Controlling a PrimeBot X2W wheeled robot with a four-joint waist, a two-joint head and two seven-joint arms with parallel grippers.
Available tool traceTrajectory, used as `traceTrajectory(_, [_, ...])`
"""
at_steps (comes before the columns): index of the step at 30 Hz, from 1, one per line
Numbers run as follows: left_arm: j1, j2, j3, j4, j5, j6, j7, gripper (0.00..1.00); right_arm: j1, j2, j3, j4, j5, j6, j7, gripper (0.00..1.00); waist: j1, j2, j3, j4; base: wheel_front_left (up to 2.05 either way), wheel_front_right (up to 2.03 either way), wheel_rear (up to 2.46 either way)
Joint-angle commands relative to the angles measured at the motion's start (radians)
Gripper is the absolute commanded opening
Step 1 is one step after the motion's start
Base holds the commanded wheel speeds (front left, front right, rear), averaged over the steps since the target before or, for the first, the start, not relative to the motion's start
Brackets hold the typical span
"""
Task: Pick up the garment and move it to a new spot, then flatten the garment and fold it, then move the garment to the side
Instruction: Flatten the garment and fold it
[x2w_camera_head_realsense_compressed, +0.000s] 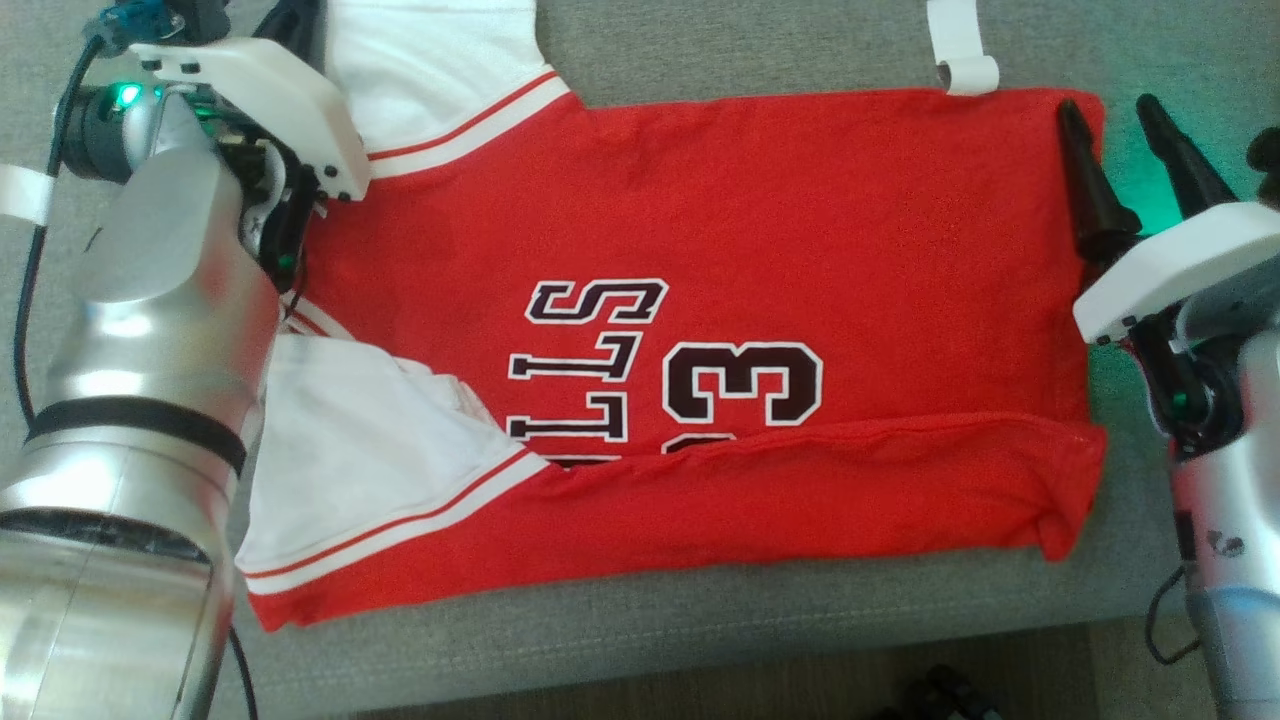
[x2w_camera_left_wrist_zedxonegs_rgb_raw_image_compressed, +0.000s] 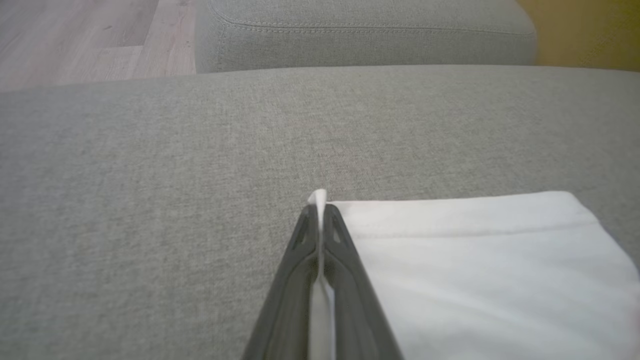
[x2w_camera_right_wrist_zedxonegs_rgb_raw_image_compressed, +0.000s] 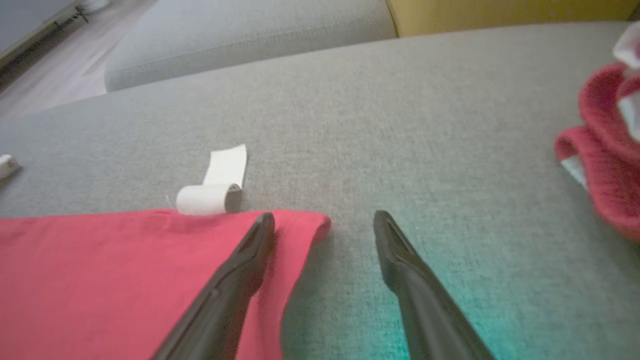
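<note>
Starting at the bottom of the head view, the grey cushion (x2w_camera_head_realsense_compressed: 700, 630) has the garment (x2w_camera_head_realsense_compressed: 760, 200) lying flat on it, a red shirt with white sleeves, and it fills the middle of the picture. Its near edge is folded up into a long red strip (x2w_camera_head_realsense_compressed: 820, 490) that covers part of the black letters (x2w_camera_head_realsense_compressed: 590, 360). That fold is loose, so a quick or crooked pull could make it flop open. Farther up, at the upper left, the left gripper (x2w_camera_left_wrist_zedxonegs_rgb_raw_image_compressed: 320, 210) has its jaws pressed together on the edge of the far white sleeve (x2w_camera_head_realsense_compressed: 420, 60). In the left wrist view only a thin bit of white cloth sits between the fingers (x2w_camera_left_wrist_zedxonegs_rgb_raw_image_compressed: 345, 280), so I think it could slip out if the arm tugs hard. At the upper right, the right gripper (x2w_camera_head_realsense_compressed: 1108, 103) has its jaws spread wide and holds nothing. One finger lies over the red corner of the shirt and the other is over bare cushion. If the jaws shut like this they may catch just a tiny bit of cloth, or miss it. Then one side would go up alone and the shirt would bunch and twist. Farthest away, a little white paper curl (x2w_camera_head_realsense_compressed: 965, 60) sits right at the far hem and could get dragged along with the shirt.
</note>
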Motion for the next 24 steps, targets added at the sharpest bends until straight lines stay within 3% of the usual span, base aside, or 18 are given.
traceTrajectory(1, [-0.035,0.033,0.01,-0.012,-0.011,0.001,-0.007,0.0,-0.01,-0.013,0.019,-0.026,0.009,-0.001,0.004,1.0,-0.0001,0.0,0.0,0.002,0.0,0.0,0.0])
traceTrajectory(6, [-0.041,0.026,0.007,0.0,-0.023,-0.007,-0.03,0.0,-0.04,-0.039,0.051,0.031,0.043,-0.001,0.043,1.0,-0.0001,0.0,0.001,0.01,0.0,0.0,0.0])
traceTrajectory(7, [-0.042,0.025,0.006,0.0,-0.025,-0.009,-0.034,0.0,-0.043,-0.043,0.059,0.036,0.05,-0.001,0.049,0.65,-0.0001,0.0,0.001,0.011,0.0,0.0,0.0])
traceTrajectory(8, [-0.043,0.024,0.005,-0.002,-0.027,-0.01,-0.04,0.0,-0.046,-0.048,0.064,0.039,0.056,-0.001,0.052,0.0,-0.0001,0.0,0.001,0.013,0.0,0.0,0.0])
traceTrajectory(17, [0.0,0.038,0.007,-0.093,-0.029,-0.014,-0.078,0.0,-0.063,-0.08,0.049,0.011,0.078,-0.001,-0.021,0.0,-0.0001,0.0,-0.037,0.031,0.0,0.0,0.0])
traceTrajectory(24, [0.109,0.075,0.06,-0.368,0.003,0.013,-0.079,0.0,-0.066,-0.091,0.037,-0.044,0.07,-0.001,-0.075,0.0,-0.0001,0.0,-0.067,0.047,0.0,0.0,0.0])
